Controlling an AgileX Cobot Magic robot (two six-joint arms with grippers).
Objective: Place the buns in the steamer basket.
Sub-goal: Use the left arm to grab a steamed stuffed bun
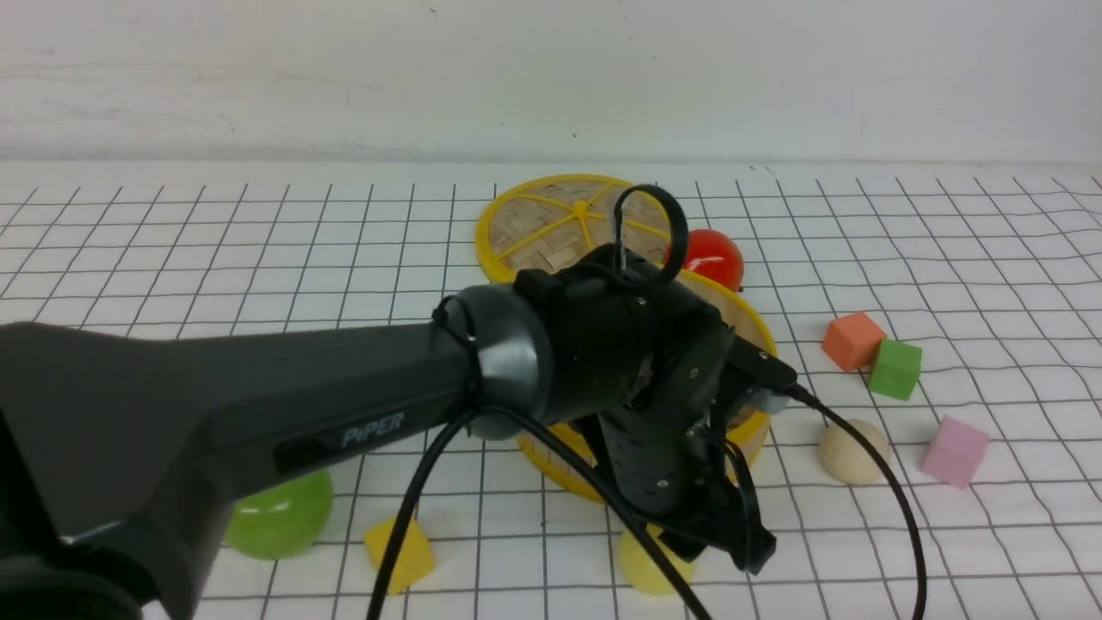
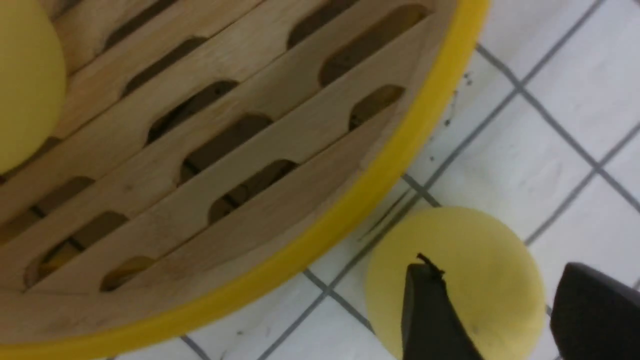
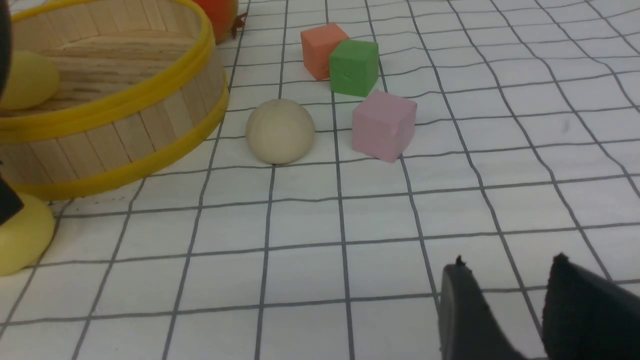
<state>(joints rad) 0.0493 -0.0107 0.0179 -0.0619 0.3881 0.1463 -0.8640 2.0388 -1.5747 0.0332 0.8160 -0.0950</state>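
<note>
Second pick in hand, I judge: steamer basket just beside the left pincer, one yellow bun inside. Pincer spread, empty, over a second yellow bun directly beneath. Next: lower, close, lift over the rim. Beige bun well to its right; right pincer parted, empty. Gridded white cloth below, bare white wall beyond.
</note>
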